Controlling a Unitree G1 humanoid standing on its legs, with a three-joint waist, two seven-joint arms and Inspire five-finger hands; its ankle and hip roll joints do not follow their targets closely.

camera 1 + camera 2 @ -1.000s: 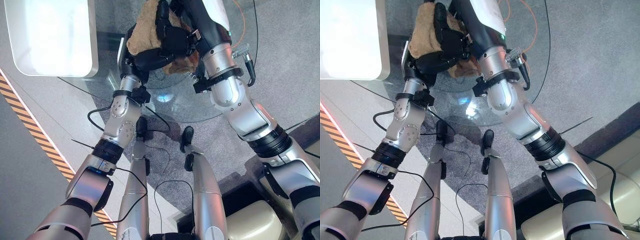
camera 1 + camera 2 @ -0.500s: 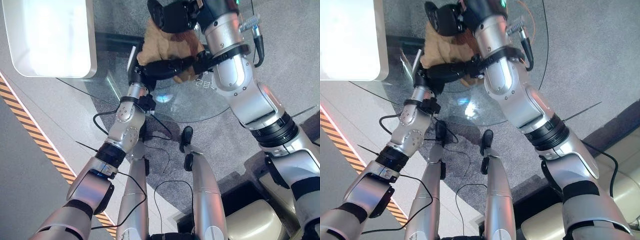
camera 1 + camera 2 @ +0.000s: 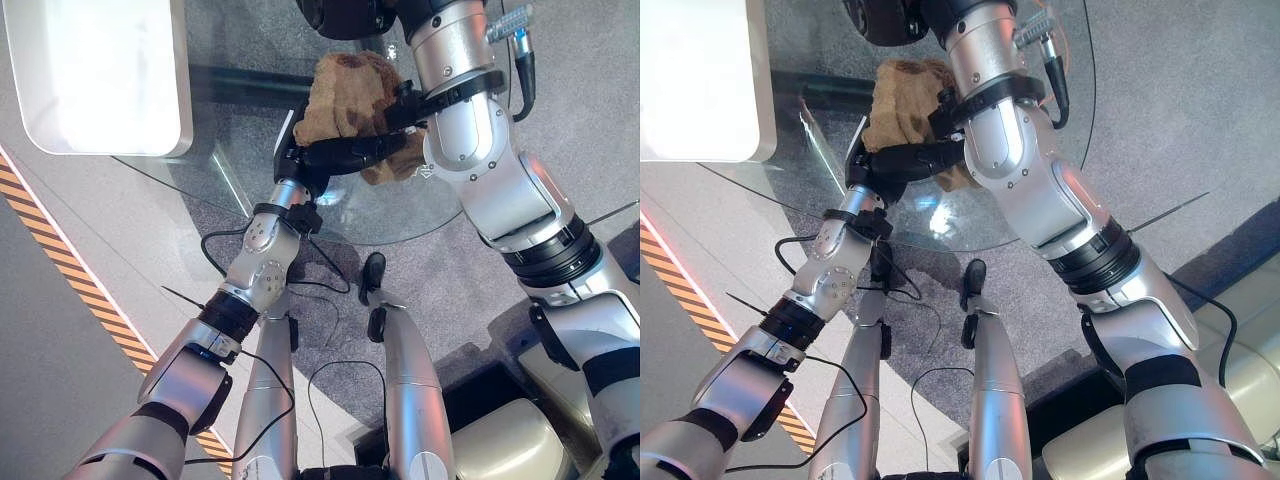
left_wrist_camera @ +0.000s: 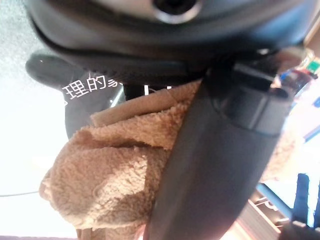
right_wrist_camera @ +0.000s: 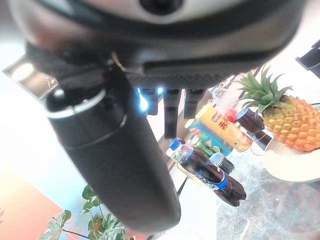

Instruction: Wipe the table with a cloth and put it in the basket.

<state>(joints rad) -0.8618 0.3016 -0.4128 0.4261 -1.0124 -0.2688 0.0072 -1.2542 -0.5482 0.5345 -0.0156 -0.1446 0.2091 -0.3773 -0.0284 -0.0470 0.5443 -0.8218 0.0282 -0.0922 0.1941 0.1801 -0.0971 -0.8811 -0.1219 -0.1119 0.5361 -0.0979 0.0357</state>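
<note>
I see the tan fleece cloth (image 3: 345, 105) bunched above the glass worktop (image 3: 240, 100), gripped by my left hand (image 3: 335, 152), nearer than my raised right hand (image 3: 345, 15), whose fingers look relaxed.

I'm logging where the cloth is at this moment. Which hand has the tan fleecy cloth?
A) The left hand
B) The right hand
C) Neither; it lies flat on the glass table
A: the left hand has its fingers curled round the bunched tan cloth over the glass table, while the right hand is raised clear of it.
</note>
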